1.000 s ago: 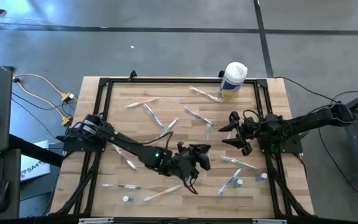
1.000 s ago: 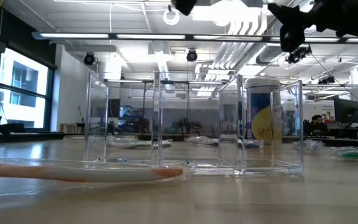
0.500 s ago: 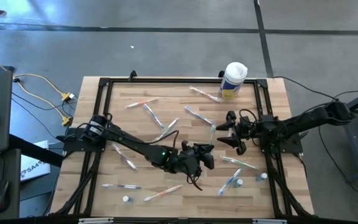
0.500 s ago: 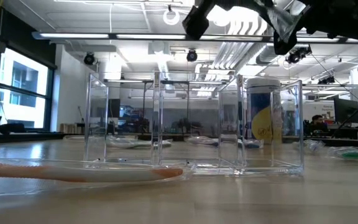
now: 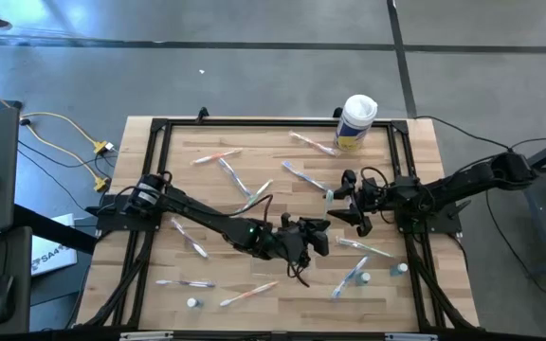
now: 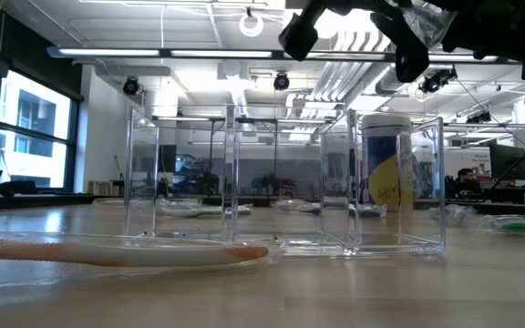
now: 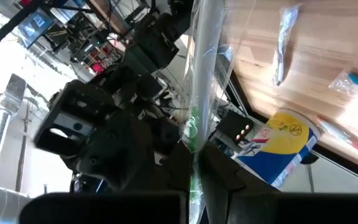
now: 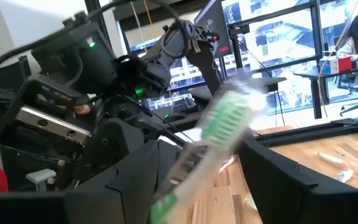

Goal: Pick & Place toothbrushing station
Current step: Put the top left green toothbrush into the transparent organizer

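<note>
My left gripper [image 5: 318, 229] is shut on a clear-wrapped toothbrush [image 7: 199, 93] with a green head [image 8: 230, 117], held above the middle of the table. My right gripper [image 5: 347, 201] faces it from the table's right, open. The brush head stands between its two fingers [image 8: 278, 165], with a gap on each side. In the low view the toothbrushing station [image 6: 281, 182], a clear holder with several compartments, rests on its base on the table. My left gripper pinches the wrapped toothbrush near its handle end [image 7: 195, 152] between its two fingers. The fingers come about level from the table's left. The brush sticks out sideways from them, across their line, toward the table's far edge. It is lifted clear of the table.
A white canister with a yellow label [image 5: 356, 121] stands at the far edge, right of centre. Several wrapped toothbrushes [image 5: 226, 170] and small tubes [image 5: 193, 302] lie scattered over the wooden top. A black frame [image 5: 159, 128] runs around the work area.
My left gripper has carried the toothbrush toward the table's right edge, closer to my right gripper. My right gripper has come a little toward the table's left, and the brush head now stands between its fingers.
</note>
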